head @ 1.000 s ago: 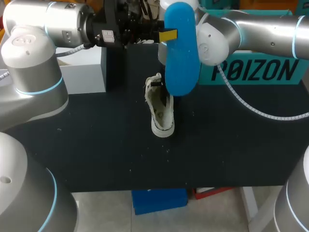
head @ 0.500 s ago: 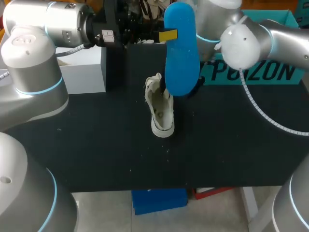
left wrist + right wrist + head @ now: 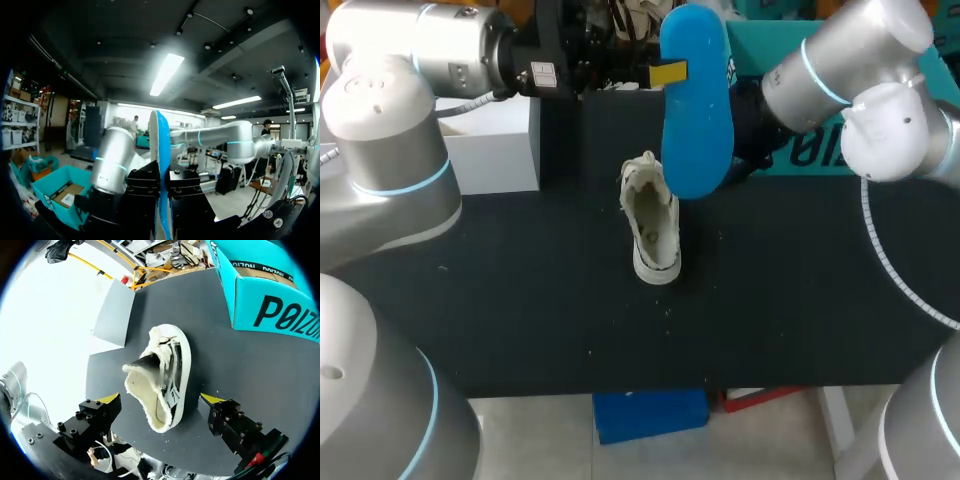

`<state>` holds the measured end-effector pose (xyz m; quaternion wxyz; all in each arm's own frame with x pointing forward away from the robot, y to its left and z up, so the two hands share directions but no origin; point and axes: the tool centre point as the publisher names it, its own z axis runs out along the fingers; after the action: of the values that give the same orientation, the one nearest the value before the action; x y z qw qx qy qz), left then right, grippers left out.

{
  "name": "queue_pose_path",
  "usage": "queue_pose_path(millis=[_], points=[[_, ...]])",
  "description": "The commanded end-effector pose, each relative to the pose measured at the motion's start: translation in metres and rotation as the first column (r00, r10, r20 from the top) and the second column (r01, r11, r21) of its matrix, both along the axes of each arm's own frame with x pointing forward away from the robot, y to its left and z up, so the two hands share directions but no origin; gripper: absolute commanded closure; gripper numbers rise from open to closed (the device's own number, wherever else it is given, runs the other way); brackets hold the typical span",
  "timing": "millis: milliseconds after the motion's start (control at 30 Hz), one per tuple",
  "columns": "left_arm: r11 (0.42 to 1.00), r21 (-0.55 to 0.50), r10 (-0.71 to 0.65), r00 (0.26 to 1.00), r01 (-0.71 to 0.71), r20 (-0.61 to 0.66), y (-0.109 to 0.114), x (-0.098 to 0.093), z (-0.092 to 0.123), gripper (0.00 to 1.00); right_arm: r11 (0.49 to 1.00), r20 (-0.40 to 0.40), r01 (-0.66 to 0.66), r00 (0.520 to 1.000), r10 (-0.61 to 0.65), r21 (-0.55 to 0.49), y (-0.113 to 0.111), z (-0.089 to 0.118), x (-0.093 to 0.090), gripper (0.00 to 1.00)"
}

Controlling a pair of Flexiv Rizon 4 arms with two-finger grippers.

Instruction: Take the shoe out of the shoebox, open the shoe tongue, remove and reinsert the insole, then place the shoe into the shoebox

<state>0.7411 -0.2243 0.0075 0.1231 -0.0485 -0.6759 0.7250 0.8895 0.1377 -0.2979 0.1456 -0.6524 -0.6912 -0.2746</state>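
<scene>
Head view: the left tool [image 3: 666,72] is closed flat on a blue insole [image 3: 695,110], holding it upright above the worktop [image 3: 520,290]. The white sneaker [image 3: 653,225] sits below on its sole, outside the teal shoebox [image 3: 265,300]. The right tool [image 3: 161,399] hangs over the sneaker, spread wide and empty. The insole looks light and bendy — probably best fed in toe-first while the sneaker's soft heel collar is steadied.

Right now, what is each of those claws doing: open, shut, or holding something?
Left gripper: shut on the blue insole.
Right gripper: open, holding nothing.
</scene>
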Motion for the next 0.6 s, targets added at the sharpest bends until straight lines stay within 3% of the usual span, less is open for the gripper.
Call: queue_pose_path(millis=[33, 333, 533, 600], points=[[1.0, -0.003, 0.004, 1.0, -0.004, 0.002, -0.002, 0.0, -0.001, 1.0, 0.979, 0.022, -0.029, 0.999, 0.025, 0.201, -0.004, -0.004, -0.005, 0.0], [1.0, -0.003, 0.004, 1.0, -0.004, 0.002, -0.002, 0.0, -0.001, 1.0, 0.979, 0.022, -0.029, 0.999, 0.025, 0.201, -0.004, -0.004, -0.005, 0.0], [1.0, -0.003, 0.004, 1.0, -0.004, 0.002, -0.002, 0.0, -0.001, 1.0, 0.889, -0.03, -0.015, 0.999, 0.032, 0.457, -0.007, 0.012, -0.001, 0.0], [1.0, -0.003, 0.004, 1.0, -0.004, 0.002, -0.002, 0.0, -0.001, 1.0, 0.868, -0.031, -0.018, 0.999, 0.039, 0.496, -0.007, 0.016, 0.0, 0.0]])
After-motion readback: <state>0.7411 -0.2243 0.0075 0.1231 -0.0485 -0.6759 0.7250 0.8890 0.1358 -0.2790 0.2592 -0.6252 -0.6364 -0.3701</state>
